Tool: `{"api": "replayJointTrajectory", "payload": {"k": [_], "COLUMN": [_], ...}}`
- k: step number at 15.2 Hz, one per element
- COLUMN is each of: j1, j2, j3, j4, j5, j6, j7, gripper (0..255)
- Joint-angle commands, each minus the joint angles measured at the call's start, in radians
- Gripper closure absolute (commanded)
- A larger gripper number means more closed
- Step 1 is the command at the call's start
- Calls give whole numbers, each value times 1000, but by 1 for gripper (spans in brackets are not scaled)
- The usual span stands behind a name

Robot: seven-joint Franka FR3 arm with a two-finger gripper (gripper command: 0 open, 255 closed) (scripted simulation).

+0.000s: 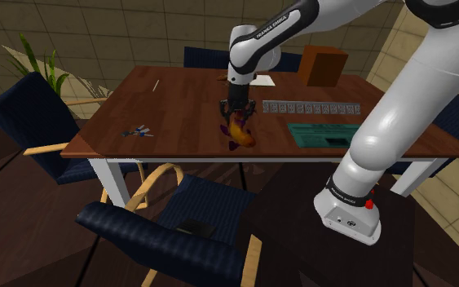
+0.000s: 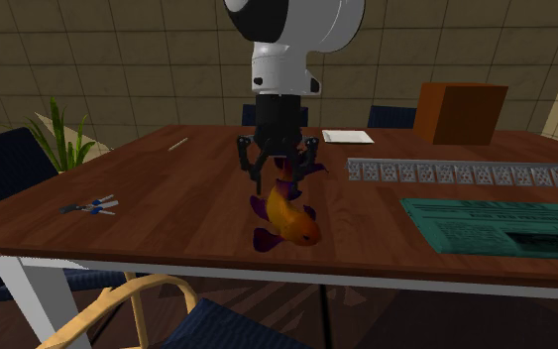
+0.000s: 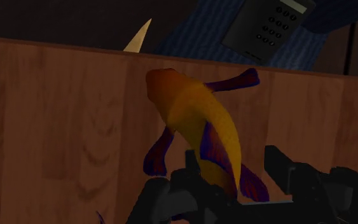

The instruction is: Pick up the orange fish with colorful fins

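The orange fish (image 2: 289, 216) with purple fins is under my gripper (image 2: 284, 181), its head toward the near edge of the wooden table (image 2: 167, 208). In the shoulder view the fish (image 1: 240, 134) sits just under the gripper (image 1: 237, 119) near the table's front middle. In the wrist view the fish (image 3: 193, 121) stretches away from the gripper (image 3: 234, 170), whose black fingers (image 3: 193, 168) are open around its tail end. The lower fins look close to the tabletop; whether they touch it I cannot tell.
A brown box (image 1: 322, 65), a white paper (image 1: 260, 80), a grey strip of tiles (image 1: 311, 107) and a green mat (image 1: 325, 134) lie toward the shoulder view's right. Blue-handled scissors (image 1: 138, 131) lie at the left. Dark blue chairs (image 1: 170, 228) stand around the table.
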Motion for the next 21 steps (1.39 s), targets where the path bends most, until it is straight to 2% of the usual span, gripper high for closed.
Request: {"api": "replayJointTrajectory", "payload": {"k": [1, 9, 21], "j1": [0, 0, -3], "j2": [2, 3, -86], "j3": [0, -1, -6], "j4": [-1, 0, 80], "j5": [0, 0, -8], "j6": [3, 3, -165], "j7": [0, -1, 16], "gripper": [255, 255, 255]}}
